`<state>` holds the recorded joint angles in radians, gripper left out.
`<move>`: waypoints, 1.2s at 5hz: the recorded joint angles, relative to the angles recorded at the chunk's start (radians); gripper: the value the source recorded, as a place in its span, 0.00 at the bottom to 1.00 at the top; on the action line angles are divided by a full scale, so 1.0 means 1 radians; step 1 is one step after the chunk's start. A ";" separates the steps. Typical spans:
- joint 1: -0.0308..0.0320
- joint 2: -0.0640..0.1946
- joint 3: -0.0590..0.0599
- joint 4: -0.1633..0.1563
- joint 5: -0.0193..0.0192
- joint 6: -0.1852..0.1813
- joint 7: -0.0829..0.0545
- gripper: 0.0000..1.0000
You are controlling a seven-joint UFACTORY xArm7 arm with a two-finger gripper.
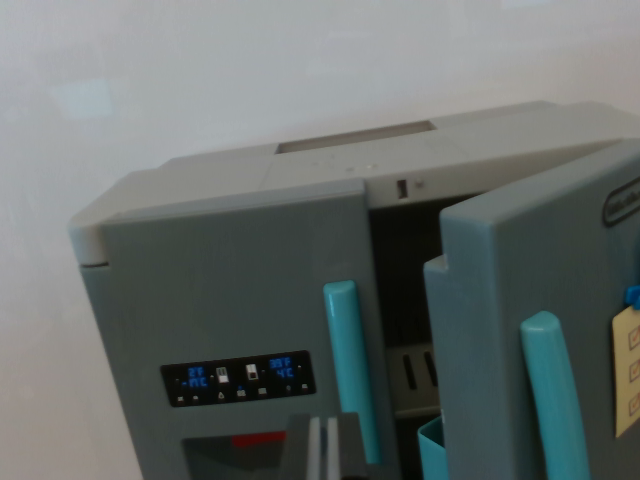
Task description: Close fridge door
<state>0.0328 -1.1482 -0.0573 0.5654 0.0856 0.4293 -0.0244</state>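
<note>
A grey toy fridge [400, 160] fills the wrist view. Its left door [220, 290] lies flush, with a teal handle [348, 360] along its right edge. The right door [520, 250] stands ajar, swung out toward me, and carries its own teal handle [555, 400]. Between the two doors a dark gap [405, 290] shows the inside, with a grey shelf [415, 375] and a teal bin [432, 450]. My gripper [322, 450] pokes in at the bottom centre, in front of the left door near its handle. Its fingers look pressed together with nothing between them.
A black display panel [238, 378] with blue digits sits on the left door above a dispenser recess [235, 455]. A yellow tag [628, 370] hangs on the right door. A pale wall [200, 70] stands behind the fridge.
</note>
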 joint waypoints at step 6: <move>0.0000 0.021 -0.087 0.000 0.0000 0.000 0.000 1.00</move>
<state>0.0328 -1.1274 -0.1442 0.5654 0.0856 0.4293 -0.0244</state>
